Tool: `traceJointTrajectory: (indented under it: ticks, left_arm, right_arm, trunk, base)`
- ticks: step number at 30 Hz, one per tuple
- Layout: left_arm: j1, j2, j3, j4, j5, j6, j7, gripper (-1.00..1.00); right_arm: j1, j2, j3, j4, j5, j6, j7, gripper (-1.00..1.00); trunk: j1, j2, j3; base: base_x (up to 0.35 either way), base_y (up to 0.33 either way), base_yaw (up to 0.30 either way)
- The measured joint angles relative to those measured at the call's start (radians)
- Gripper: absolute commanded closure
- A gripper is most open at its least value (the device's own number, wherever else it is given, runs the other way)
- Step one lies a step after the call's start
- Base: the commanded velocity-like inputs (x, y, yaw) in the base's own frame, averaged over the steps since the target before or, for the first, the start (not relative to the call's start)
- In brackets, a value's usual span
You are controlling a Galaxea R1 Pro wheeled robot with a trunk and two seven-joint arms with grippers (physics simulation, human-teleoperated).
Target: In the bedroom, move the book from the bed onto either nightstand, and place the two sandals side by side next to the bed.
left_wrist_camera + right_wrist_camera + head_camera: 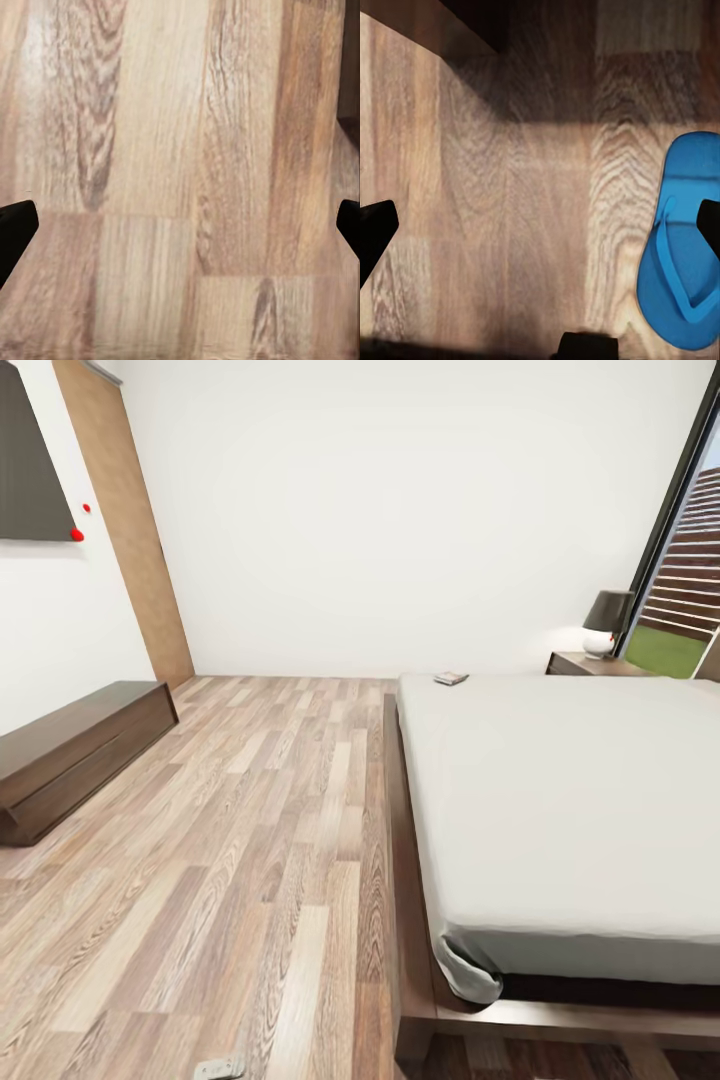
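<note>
The book (451, 678) lies on the bed (570, 800), at the far corner of the mattress, so I judge that step not yet done; the nightstand (585, 664) stands just beyond that end, carrying a lamp (606, 624). From the right wrist I see one blue sandal (684, 247) flat on the plank floor (250, 840), sole down, its strap up. It sits beside one tip of my right jaws (540, 229), not between them; the gap itself frames bare wood, and a dark edge of what I take to be the bed frame is ahead. These jaws are spread wide and hold nothing. My left jaws (180, 225) are likewise spread apart, empty, with bare planks between the tips. I cannot find the second sandal. A long dark bench (75, 745) stands against the wall, well apart from the bed. In my judgement everything is left: book to the nightstand, both sandals to pair up.
</note>
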Motion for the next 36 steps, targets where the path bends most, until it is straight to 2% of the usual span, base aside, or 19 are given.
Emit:
traceJointTrajectory:
  ticks: [6, 17, 24, 36]
  left_arm:
    - [0.045, -0.001, 0.000, -0.001, -0.001, -0.001, 0.000, -1.00]
    - [0.053, -0.003, 0.001, 0.000, -0.001, 0.000, 0.000, -1.00]
    - [0.081, -0.003, 0.000, 0.001, -0.001, 0.002, 0.000, -1.00]
    - [0.101, -0.003, 0.001, 0.000, -0.001, 0.003, 0.000, -1.00]
  right_arm:
    - [0.001, 0.000, 0.000, 0.005, -0.003, 0.000, 0.001, -1.00]
    - [0.004, 0.000, 0.000, 0.007, -0.003, 0.006, 0.000, -1.00]
    - [0.064, 0.000, 0.000, 0.008, -0.003, 0.008, 0.000, -1.00]
    - [0.069, 0.000, 0.000, 0.007, -0.003, 0.009, 0.000, -1.00]
  trunk:
    - [-0.023, 0.042, 0.019]
    - [-0.065, 0.119, 0.053]
    - [-0.092, 0.168, 0.075]
    - [-0.138, 0.252, 0.113]
  base:
    - [0.000, 0.000, 0.000]
    - [0.000, 0.000, 0.000]
    - [0.000, 0.000, 0.000]
    - [0.000, 0.000, 0.000]
